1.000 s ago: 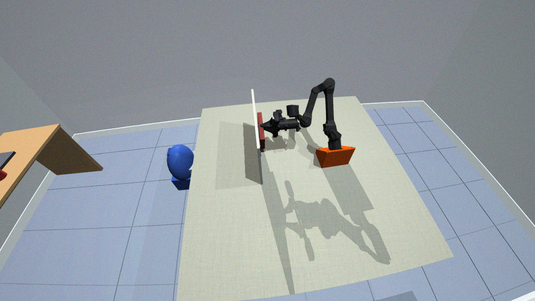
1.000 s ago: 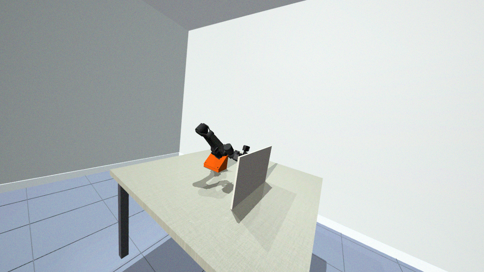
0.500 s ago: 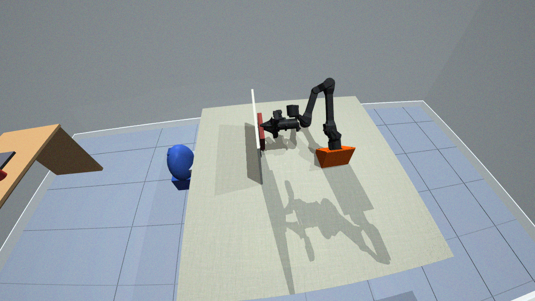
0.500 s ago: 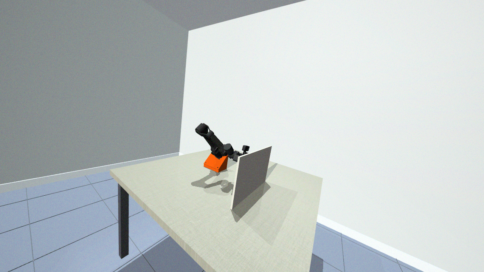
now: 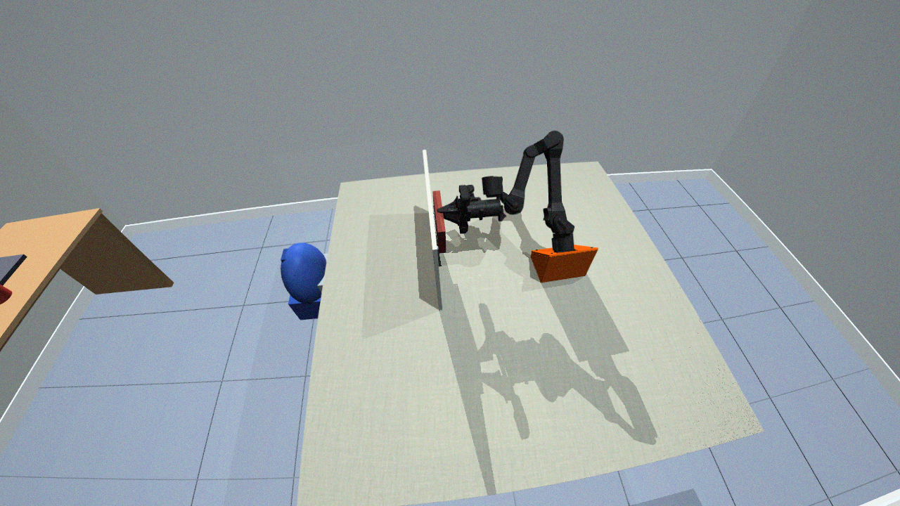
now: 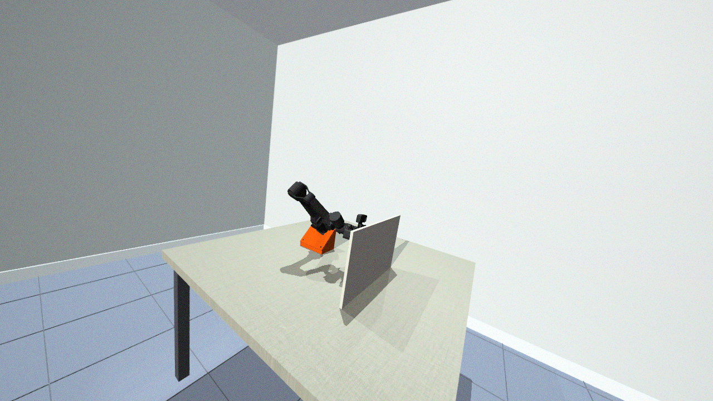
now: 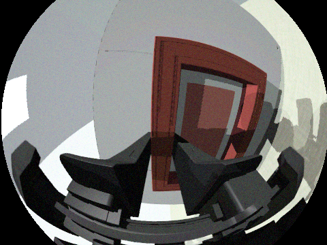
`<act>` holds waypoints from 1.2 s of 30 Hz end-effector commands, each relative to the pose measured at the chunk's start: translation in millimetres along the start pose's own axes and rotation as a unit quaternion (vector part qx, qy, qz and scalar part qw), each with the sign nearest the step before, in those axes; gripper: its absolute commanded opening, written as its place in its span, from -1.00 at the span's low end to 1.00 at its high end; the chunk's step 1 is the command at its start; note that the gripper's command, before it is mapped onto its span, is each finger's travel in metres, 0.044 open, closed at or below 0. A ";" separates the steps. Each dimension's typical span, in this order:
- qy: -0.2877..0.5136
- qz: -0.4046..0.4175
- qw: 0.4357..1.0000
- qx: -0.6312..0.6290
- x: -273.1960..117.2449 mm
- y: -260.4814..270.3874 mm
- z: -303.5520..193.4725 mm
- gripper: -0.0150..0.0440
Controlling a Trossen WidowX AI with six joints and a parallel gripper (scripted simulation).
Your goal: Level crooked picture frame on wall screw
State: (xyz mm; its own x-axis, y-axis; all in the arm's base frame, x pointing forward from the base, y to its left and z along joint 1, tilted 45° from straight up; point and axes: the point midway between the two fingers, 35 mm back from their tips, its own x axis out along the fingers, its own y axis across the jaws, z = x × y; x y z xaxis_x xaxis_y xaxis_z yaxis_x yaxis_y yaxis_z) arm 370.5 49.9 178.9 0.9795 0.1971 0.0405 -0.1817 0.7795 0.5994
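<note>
The dark red picture frame (image 5: pixel 439 216) (image 7: pixel 164 88) is in front of the upright panel (image 5: pixel 432 242) (image 6: pixel 371 259) (image 7: pixel 126 78), seen edge-on in the top view and hidden behind the panel in the exterior view. In the wrist view one side bar of the frame runs up between my fingertips, and the rest of the frame lies to the right of it. My gripper (image 5: pixel 439 210) (image 7: pixel 161 136) is shut on that side bar. The wall screw and the notched strip are hidden. I cannot tell from these views whether the frame is level.
The arm's orange base (image 5: pixel 563 264) (image 6: pixel 317 240) stands on the pale table (image 5: pixel 389 440) (image 6: pixel 239 294). A blue rounded object (image 5: pixel 303 271) is beside the table's left edge in the top view. A wooden table (image 5: pixel 56 242) stands farther left.
</note>
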 end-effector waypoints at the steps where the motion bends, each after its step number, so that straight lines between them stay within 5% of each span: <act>1: -0.001 -0.001 1.000 0.003 0.1 -0.3 0.2 -0.49; 28: -0.001 0.000 0.997 0.079 0.1 -0.1 0.5 -0.49; 36: 0.000 0.000 0.997 0.074 0.0 0.1 0.2 0.22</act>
State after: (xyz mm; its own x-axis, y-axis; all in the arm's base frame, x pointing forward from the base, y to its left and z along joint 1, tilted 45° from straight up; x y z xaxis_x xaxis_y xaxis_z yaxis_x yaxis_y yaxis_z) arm 370.5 50.0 179.1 0.9794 0.1975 0.0416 -0.1678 0.6822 0.7116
